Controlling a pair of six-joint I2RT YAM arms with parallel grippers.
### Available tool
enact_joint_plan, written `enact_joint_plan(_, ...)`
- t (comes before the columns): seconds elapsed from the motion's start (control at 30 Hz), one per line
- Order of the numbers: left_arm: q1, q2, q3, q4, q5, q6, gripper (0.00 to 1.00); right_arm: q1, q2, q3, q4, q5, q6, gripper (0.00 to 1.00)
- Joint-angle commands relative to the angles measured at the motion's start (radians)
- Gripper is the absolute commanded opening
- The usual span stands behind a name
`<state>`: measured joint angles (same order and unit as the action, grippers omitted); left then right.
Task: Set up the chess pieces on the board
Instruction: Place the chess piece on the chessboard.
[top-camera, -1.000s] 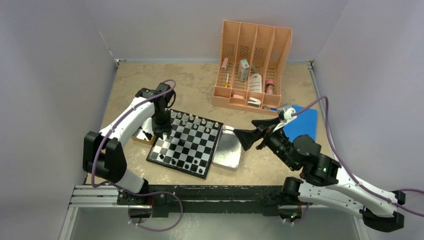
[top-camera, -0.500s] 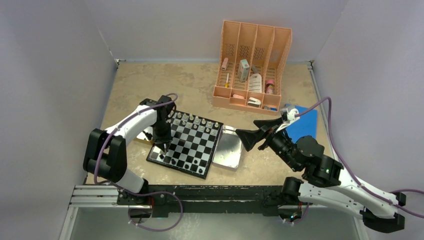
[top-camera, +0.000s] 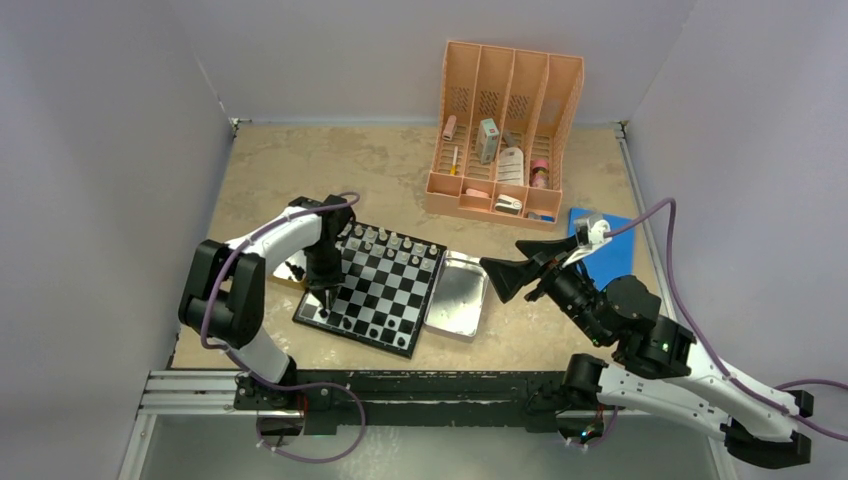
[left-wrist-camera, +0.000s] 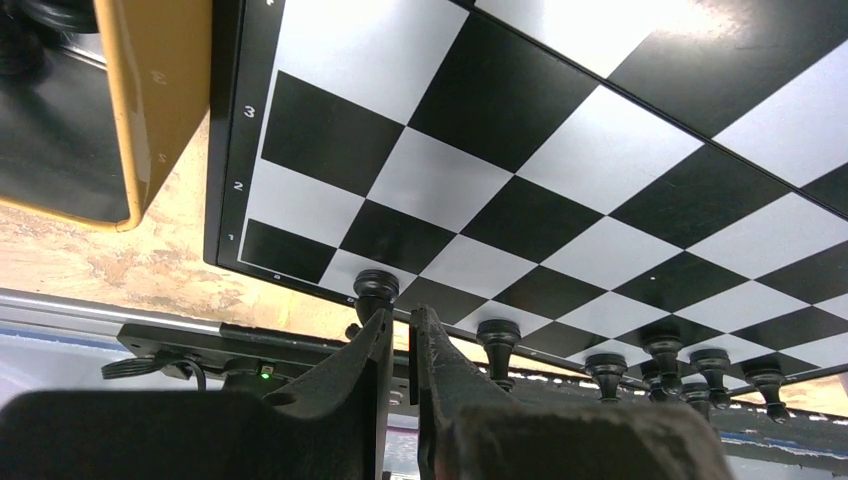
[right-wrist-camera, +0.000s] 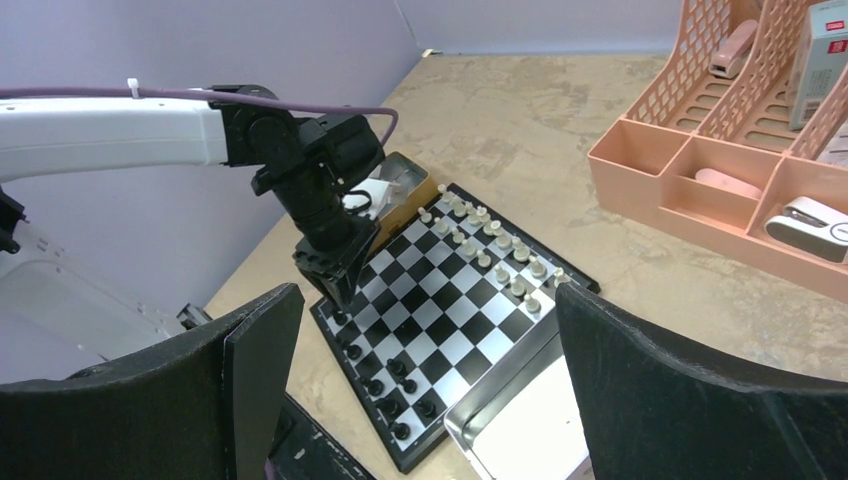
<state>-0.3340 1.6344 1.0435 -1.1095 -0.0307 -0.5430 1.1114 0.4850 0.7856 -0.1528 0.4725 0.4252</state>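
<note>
Left end effector (left-wrist-camera: 400, 325) low over the near-left corner of the board (left-wrist-camera: 226, 120)
Its fingers sit almost together at a black pawn (left-wrist-camera: 376, 287); we cannot tell if they pinch it. We judge it belongs with the black row (left-wrist-camera: 650, 360) along that edge. Right end effector (right-wrist-camera: 428, 300) hangs wide apart, well clear, while a yellow box (left-wrist-camera: 150, 100) crowds the left rim

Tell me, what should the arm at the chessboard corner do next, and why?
Probably finish pinching, then lift slightly. The left tool is almost closed at a black piece standing in the board's near edge row, a thin gap showing; a small lift would show whether it grips.
</note>
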Motion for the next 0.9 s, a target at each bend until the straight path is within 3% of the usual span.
enact_joint_plan(0.0,0.007,0.006,0.029,-0.022,-0.029,-0.025,0.11,-0.001,-0.016,0.043,0.018,0.024,-0.014,0.99)
enact_joint_plan(0.87,0.006,0.013,-0.011,-0.046,-0.058,-0.032,0.09,-0.001,-0.014,0.040,0.022,0.024,-0.022,0.99)
